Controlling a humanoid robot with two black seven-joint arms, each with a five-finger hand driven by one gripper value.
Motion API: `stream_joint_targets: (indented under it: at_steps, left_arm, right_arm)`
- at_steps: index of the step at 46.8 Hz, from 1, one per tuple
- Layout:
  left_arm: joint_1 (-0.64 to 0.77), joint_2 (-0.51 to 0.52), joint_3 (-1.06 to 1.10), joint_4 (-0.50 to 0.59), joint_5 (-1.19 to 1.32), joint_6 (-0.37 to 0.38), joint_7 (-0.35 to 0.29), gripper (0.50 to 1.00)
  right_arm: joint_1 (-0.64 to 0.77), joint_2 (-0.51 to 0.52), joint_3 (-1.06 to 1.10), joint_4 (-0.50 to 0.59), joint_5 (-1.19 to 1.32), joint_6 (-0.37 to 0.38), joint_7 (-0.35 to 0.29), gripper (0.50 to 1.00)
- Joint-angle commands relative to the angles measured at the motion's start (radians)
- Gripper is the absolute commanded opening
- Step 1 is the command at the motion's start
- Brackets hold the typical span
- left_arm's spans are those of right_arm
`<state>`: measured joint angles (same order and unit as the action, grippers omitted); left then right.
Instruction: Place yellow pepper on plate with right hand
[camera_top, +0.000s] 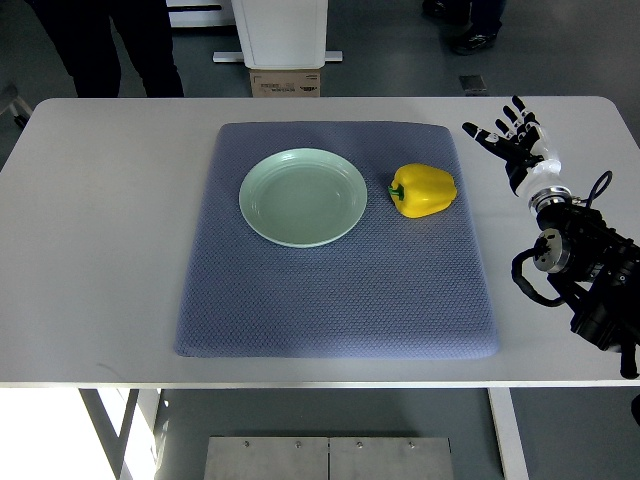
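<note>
A yellow pepper (424, 190) with a green stem lies on its side on the blue-grey mat (330, 290), just right of a pale green plate (303, 196) that holds nothing. My right hand (508, 137) hovers over the bare white table to the right of the mat, fingers spread open and empty, a short way right of and slightly beyond the pepper. Its black arm comes in from the right edge. The left arm does not show.
The white table (100, 250) surrounds the mat. Beyond its far edge stand a white pedestal with a cardboard box (284, 82) and a person's dark legs (110, 45) at top left; shoes show at top right.
</note>
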<state>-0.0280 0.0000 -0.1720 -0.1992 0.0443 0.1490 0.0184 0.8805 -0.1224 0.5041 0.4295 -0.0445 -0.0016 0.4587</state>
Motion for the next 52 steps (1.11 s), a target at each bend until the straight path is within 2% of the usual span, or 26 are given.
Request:
stream_joint_targets:
  at_steps: [1,52]
  left_arm:
    - [0.000,0.000,-0.001,0.000,-0.001,0.003,-0.002,1.000]
    - [0.004,0.000,0.000,0.001,-0.001,0.000,-0.005,1.000]
  right_arm:
    - [0.000,0.001,0.001,0.000,0.000,0.000,0.000,1.000]
    - [-0.011,-0.013,0.004,-0.017,0.006,-0.012,0.005,1.000]
